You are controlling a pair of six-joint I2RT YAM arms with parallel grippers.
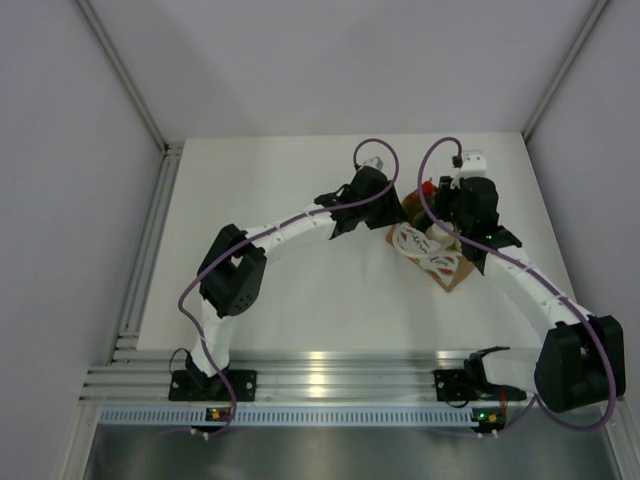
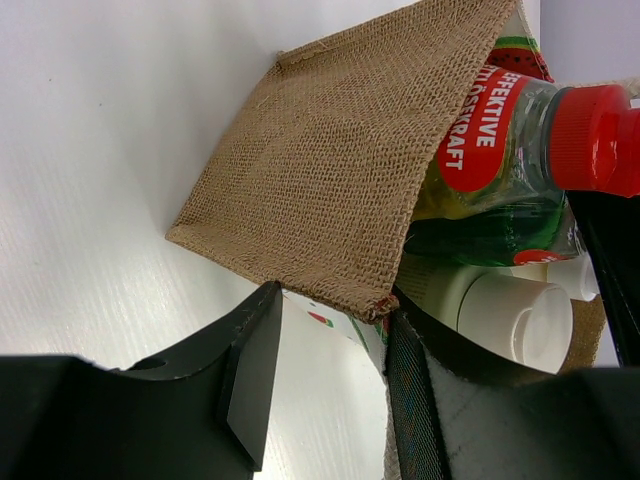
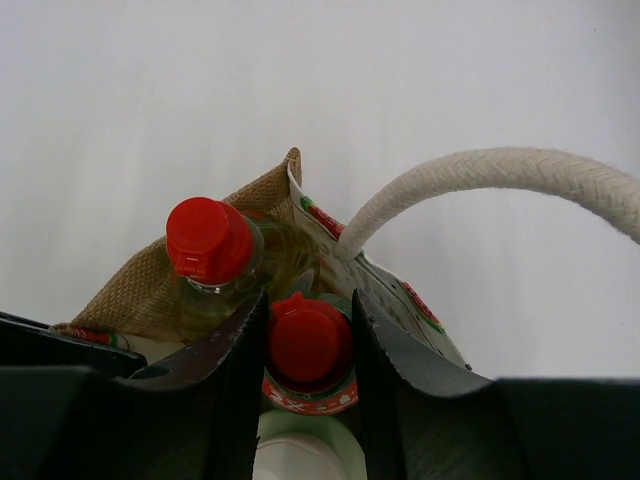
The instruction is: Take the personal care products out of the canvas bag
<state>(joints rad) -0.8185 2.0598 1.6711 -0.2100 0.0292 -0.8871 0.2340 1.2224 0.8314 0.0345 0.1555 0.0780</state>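
The canvas bag (image 1: 446,272) lies right of the table's centre, its burlap side (image 2: 340,160) facing the left wrist camera. My left gripper (image 2: 330,305) is open and straddles the bag's rim, one finger outside and the other inside. Inside the bag are a yellow bottle (image 2: 500,140) with a red cap (image 3: 208,240), a dark green bottle (image 2: 490,235) and a cream bottle with a white cap (image 2: 520,315). My right gripper (image 3: 308,305) reaches into the bag's mouth, its fingers pressed on both sides of the green bottle's red cap (image 3: 308,342). The grey-white cylinder is not clearly seen.
A pale rope handle (image 3: 480,175) arcs over the bag's patterned wall beside my right fingers; the looped handles (image 1: 420,248) lie on the bag's near side. Grey walls and aluminium rails (image 1: 150,250) border the white table (image 1: 280,300).
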